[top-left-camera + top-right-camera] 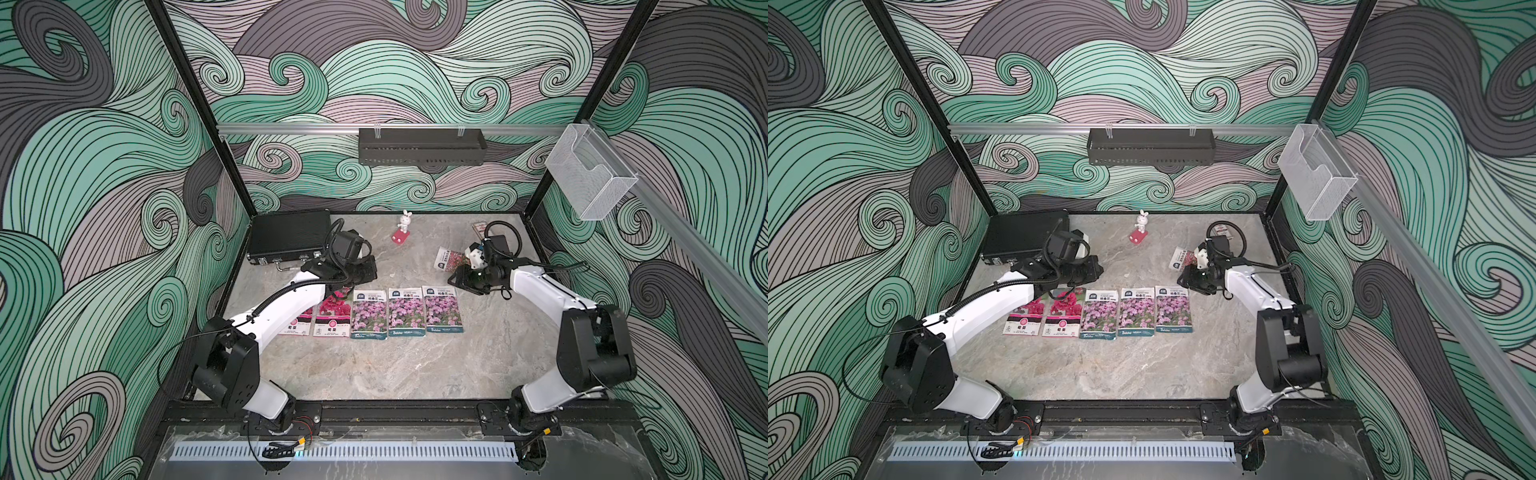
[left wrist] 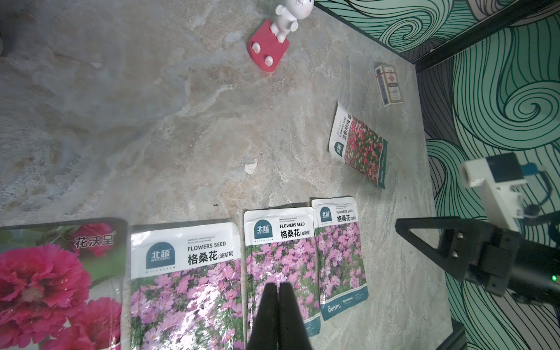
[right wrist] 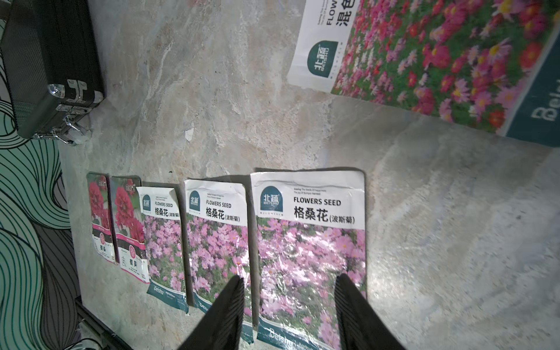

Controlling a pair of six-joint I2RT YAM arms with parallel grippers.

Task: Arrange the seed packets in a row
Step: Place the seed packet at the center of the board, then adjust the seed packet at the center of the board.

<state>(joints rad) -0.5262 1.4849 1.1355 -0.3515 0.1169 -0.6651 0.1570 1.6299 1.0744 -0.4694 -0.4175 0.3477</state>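
Note:
Five seed packets lie side by side mid-table. Two are magenta (image 1: 332, 318) (image 1: 297, 326), and my left arm partly covers them. Three are purple-pink (image 1: 369, 313) (image 1: 406, 311) (image 1: 442, 309). A red-pink packet (image 1: 449, 257) lies tilted, apart from the row, behind its right end; my right wrist partly hides it. My left gripper (image 1: 370, 270) hovers behind the row's left part, shut and empty, its tips (image 2: 278, 286) roughly in line with the leftmost purple-pink packet (image 2: 280, 260). My right gripper (image 3: 289, 278) is open and empty above the rightmost purple-pink packet (image 3: 310, 242).
A black case (image 1: 286, 235) sits at the back left. A white rabbit figurine on a red base (image 1: 404, 226) stands at the back middle. A small card box (image 2: 388, 85) lies at the back right corner. A black rack (image 1: 422, 145) and a clear holder (image 1: 590, 174) hang on the walls.

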